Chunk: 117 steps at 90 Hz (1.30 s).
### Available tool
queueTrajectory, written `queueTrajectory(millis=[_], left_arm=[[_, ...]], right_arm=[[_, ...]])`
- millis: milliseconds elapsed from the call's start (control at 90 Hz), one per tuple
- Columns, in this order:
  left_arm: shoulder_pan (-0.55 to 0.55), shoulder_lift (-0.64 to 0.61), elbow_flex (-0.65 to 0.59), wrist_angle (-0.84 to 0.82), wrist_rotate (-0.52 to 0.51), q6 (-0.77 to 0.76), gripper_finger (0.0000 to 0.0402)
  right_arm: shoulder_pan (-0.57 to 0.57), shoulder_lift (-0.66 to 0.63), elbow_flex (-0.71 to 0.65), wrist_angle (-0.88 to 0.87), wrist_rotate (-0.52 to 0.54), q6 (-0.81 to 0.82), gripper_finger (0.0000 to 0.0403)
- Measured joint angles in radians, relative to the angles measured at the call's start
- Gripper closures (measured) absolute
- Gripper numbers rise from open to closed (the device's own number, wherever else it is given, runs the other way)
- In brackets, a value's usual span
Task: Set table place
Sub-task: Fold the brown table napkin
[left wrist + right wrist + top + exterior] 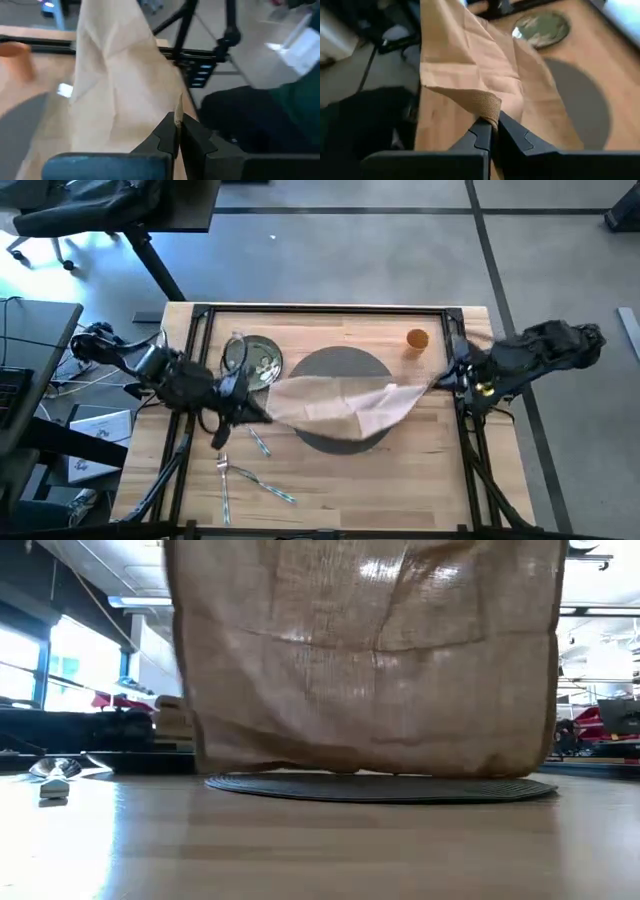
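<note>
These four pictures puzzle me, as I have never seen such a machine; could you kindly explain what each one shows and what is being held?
It is a robot with two dark arms working at a wooden table. One camera looks straight down, one sits at table-top height, and one rides on each wrist. The left end effector and the right end effector are each shut on an edge of a beige cloth napkin, holding it stretched above a round grey mat; from table-top height it hangs like a curtain. Also on the table are a small green floral plate, an orange cup and metal cutlery near the front.
</note>
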Motion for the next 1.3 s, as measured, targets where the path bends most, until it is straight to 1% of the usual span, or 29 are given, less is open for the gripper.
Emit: queueTrajectory(millis=[100,167,289,378,533,644,756,822,967,1089,1200,1300], left_arm=[[-0.056,0.021,-0.047,0.024,-0.034,-0.066,0.0401],[-0.084,0.038,-0.082,0.025,-0.059,-0.121,0.0401],[-0.128,0.089,-0.167,0.098,-0.064,-0.193,0.0401],[-0.156,0.132,-0.219,0.170,-0.044,-0.246,0.0401],[-0.186,0.228,-0.262,0.185,-0.018,-0.348,0.0401],[-0.191,0.294,-0.266,0.188,-0.007,-0.424,0.0401],[-0.191,0.352,-0.267,0.188,0.033,-0.442,0.0401],[-0.187,0.382,-0.267,0.188,0.040,-0.454,0.0400],[-0.165,0.428,-0.267,0.180,0.075,-0.520,0.0375],[-0.159,0.444,-0.267,0.170,0.127,-0.547,0.0336],[-0.154,0.442,-0.267,0.174,0.178,-0.534,0.0296],[-0.138,0.439,-0.267,0.173,0.240,-0.529,0.0268]], right_arm=[[0.058,0.005,-0.096,0.003,0.000,0.081,0.0403],[0.098,0.005,-0.178,0.042,0.000,0.128,0.0403],[0.171,0.006,-0.341,0.184,0.000,0.197,0.0403],[0.226,0.008,-0.448,0.303,0.001,0.263,0.0403],[0.317,0.041,-0.595,0.474,0.000,0.338,0.0403],[0.349,0.072,-0.659,0.535,-0.026,0.379,0.0403],[0.354,0.102,-0.685,0.540,-0.068,0.425,0.0403],[0.354,0.121,-0.696,0.539,-0.079,0.452,0.0403],[0.353,0.157,-0.710,0.548,-0.116,0.471,0.0399],[0.353,0.195,-0.716,0.562,-0.156,0.515,0.0373],[0.353,0.226,-0.716,0.555,-0.229,0.520,0.0325],[0.353,0.232,-0.714,0.539,-0.237,0.515,0.0274]])
